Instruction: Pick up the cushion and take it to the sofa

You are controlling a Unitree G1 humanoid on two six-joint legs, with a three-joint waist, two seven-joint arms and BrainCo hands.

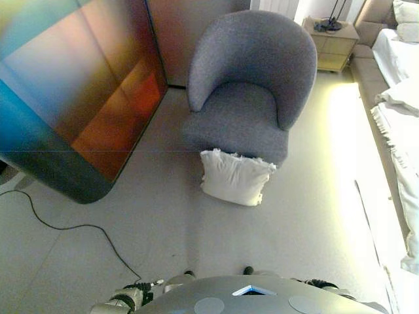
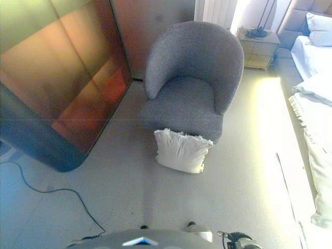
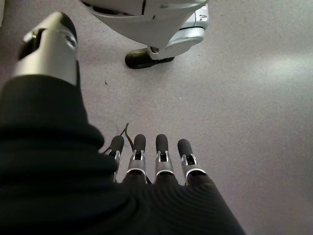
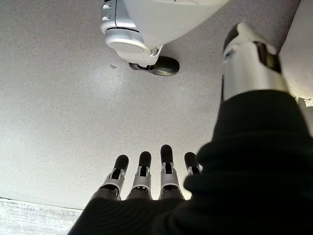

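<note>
A white cushion [image 1: 234,176] with a frayed top edge stands on the grey carpet, leaning against the front of a grey round-backed armchair [image 1: 252,85]. Its seat is bare. In the left wrist view my left hand [image 3: 162,152] hangs over the carpet with straight fingers and holds nothing. My right hand [image 4: 166,164] shows the same way in the right wrist view, fingers straight and thumb apart, with only floor past it. Both hands are low at my sides, well short of the cushion.
A large glossy multicoloured panel [image 1: 78,85] leans at the left. A bed with white bedding [image 1: 399,98] runs along the right side. A pale nightstand [image 1: 332,42] stands behind the armchair. Open carpet [image 1: 196,242] lies between me and the cushion.
</note>
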